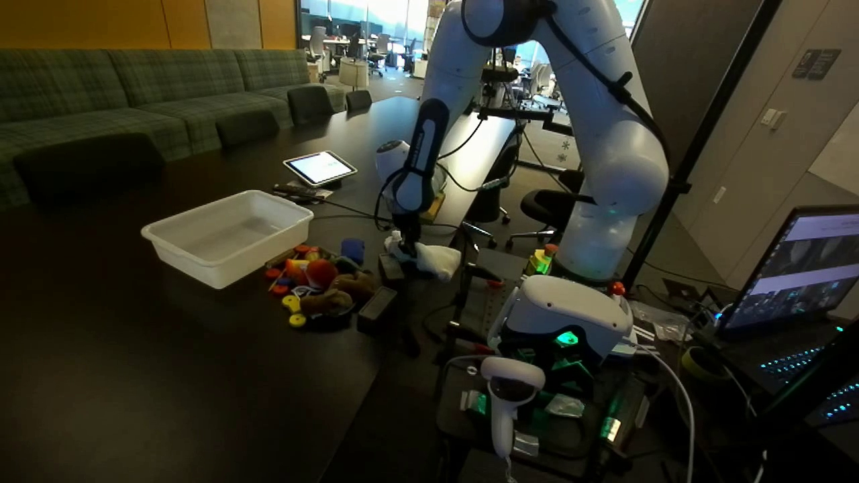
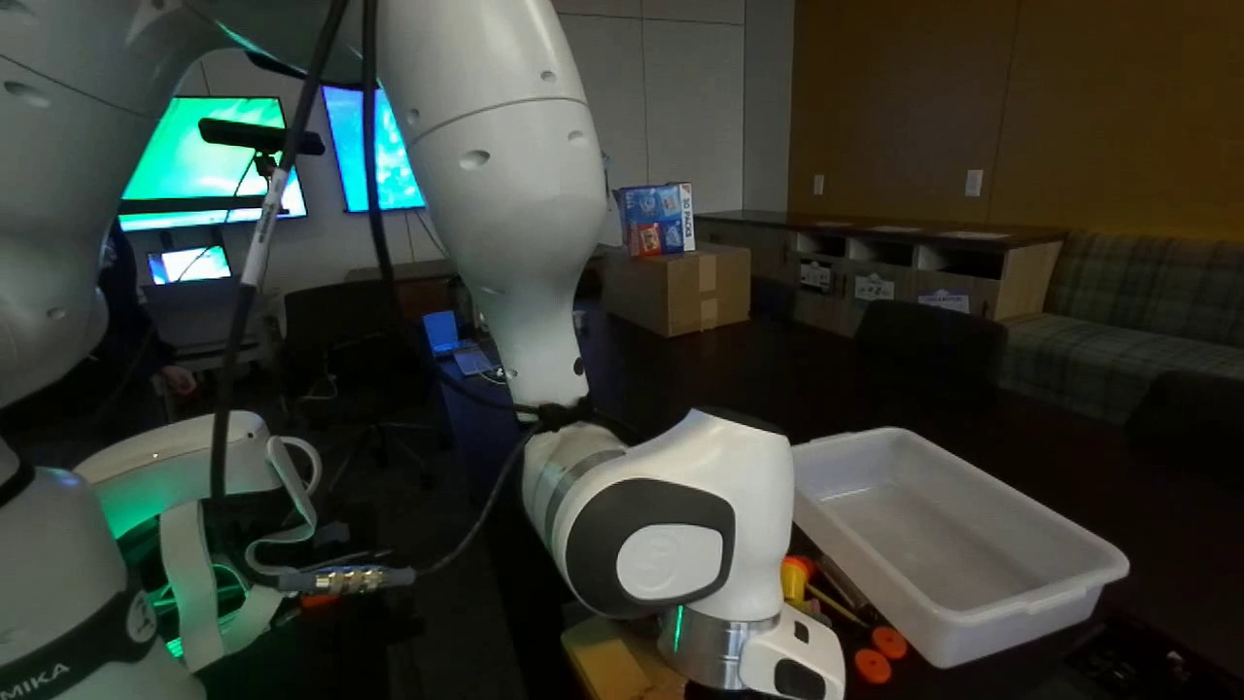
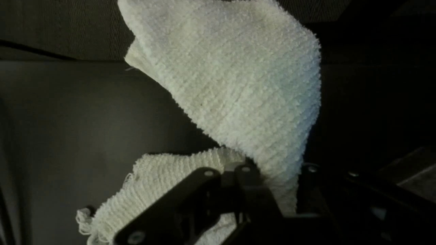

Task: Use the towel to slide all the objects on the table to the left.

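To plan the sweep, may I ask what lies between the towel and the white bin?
In an exterior view, a dark block, the blue piece and colourful toys lie there.

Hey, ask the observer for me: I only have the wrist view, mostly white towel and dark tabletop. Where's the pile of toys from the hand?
Observer: In an exterior view, the pile of toys is on the table, to the left of the hand as pictured.
Operator: Okay, and what's past it, going that way?
Observer: A white plastic bin stands close by, on the side of the pile of toys away from the hand.
Operator: Any electronics on the table I can't see?
Observer: Yes, a lit tablet, farther back than the white plastic bin in that picture.
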